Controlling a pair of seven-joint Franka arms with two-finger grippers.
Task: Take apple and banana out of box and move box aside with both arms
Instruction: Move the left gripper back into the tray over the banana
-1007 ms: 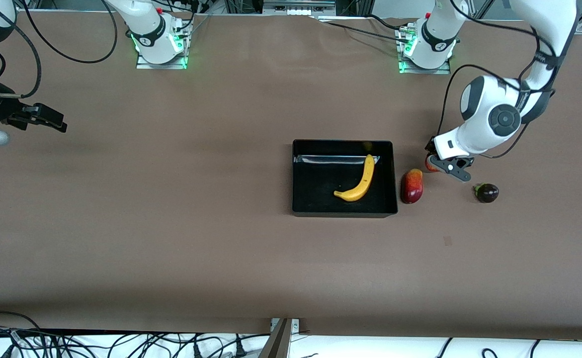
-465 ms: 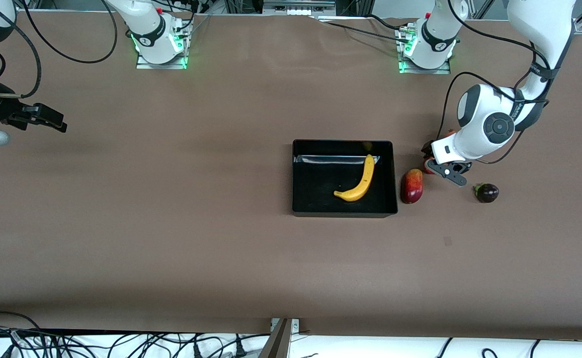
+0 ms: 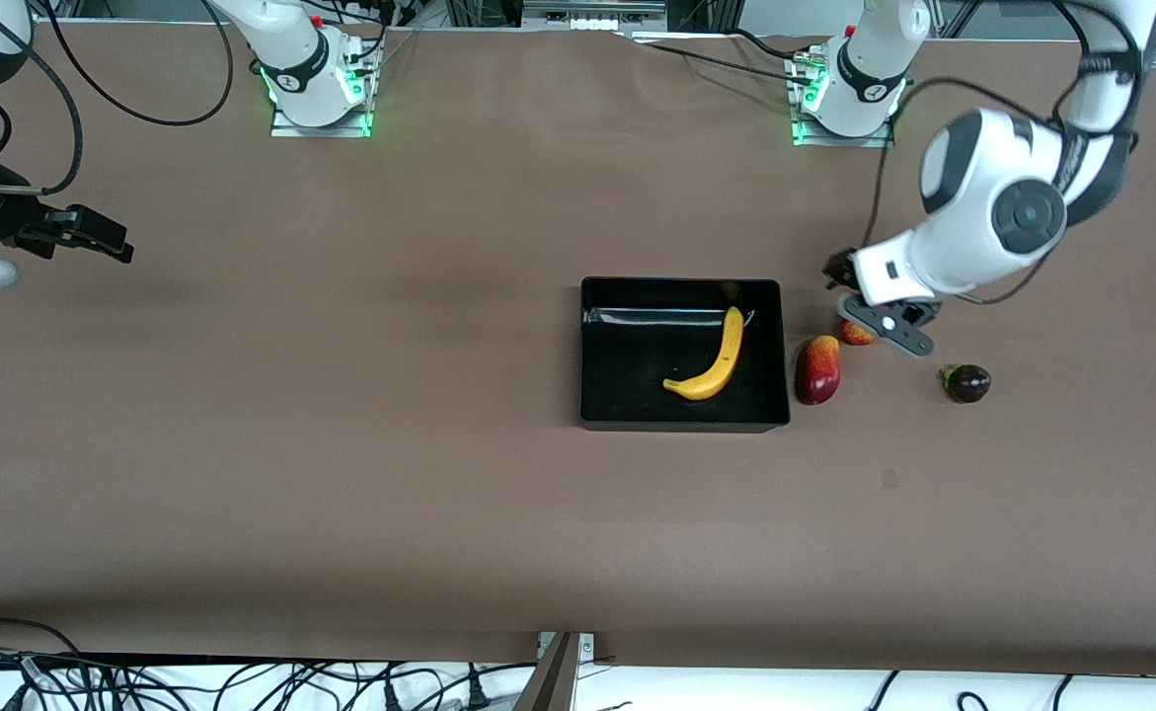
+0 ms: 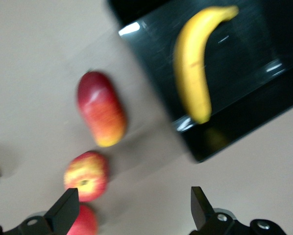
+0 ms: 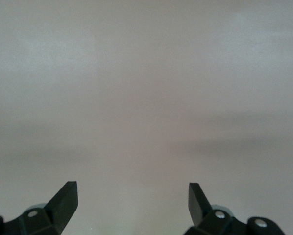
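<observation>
The black box [image 3: 585,355] sits mid-table with the yellow banana [image 3: 711,360] lying inside it; both also show in the left wrist view, box [image 4: 244,122] and banana [image 4: 193,68]. The red-and-yellow apple [image 3: 856,334] rests on the table beside the box, toward the left arm's end, and appears as the apple [image 4: 86,175] in that wrist view. My left gripper [image 3: 864,304] hangs over it, open [image 4: 132,205], with only bare table between the fingers. My right gripper [image 3: 94,237] waits at the right arm's end, open [image 5: 132,196] over bare table.
An oval mango [image 3: 817,369] lies between the box and the apple. A second round red fruit [image 4: 83,223] sits close by one left finger. A small dark fruit [image 3: 966,382] lies farther toward the left arm's end.
My left gripper has opened and risen off the red fruits beside the mango, which stay on the table. The right arm has not moved.
</observation>
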